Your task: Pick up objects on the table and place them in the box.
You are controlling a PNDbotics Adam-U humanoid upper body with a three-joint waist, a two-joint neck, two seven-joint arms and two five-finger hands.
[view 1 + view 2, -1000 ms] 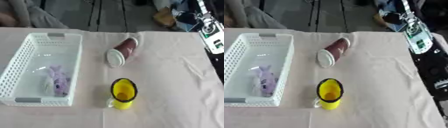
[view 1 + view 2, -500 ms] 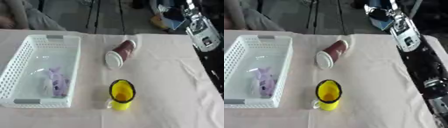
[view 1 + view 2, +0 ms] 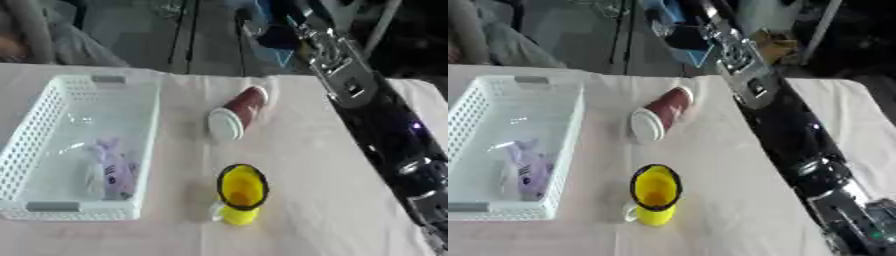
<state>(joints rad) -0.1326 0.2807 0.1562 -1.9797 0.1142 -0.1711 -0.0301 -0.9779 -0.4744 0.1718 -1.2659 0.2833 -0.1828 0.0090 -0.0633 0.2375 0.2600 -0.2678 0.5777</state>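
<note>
**Right arm stretched over the table's edge; cup and mug lie outside the basket**

Table, covered in a pale wrinkled cloth, fills most of the view. Everything below is placed against the white basket.

Right arm: black with silver joints, a long diagonal well to the right of the basket, running from the lower right corner up toward the far edge of the table. Its right hand seems to be the blurred part at the upper end, beyond the table's far edge; cannot tell whether the fingers are spread or curled. Left hand shows nowhere.

White basket: perforated plastic, rectangular, on the left side of the table, long side running away from the robot. Inside it, toward its near end, a small purple and white thing lying flat; cannot make out what it is.

Dark red paper cup: on its side to the right of the basket's far half, apart from it, white lid end facing the near-left.

Yellow mug: upright, dark rim, to the right of the basket's near corner, apart from it and nearer the robot than the cup. Handle points toward the basket side.
</note>
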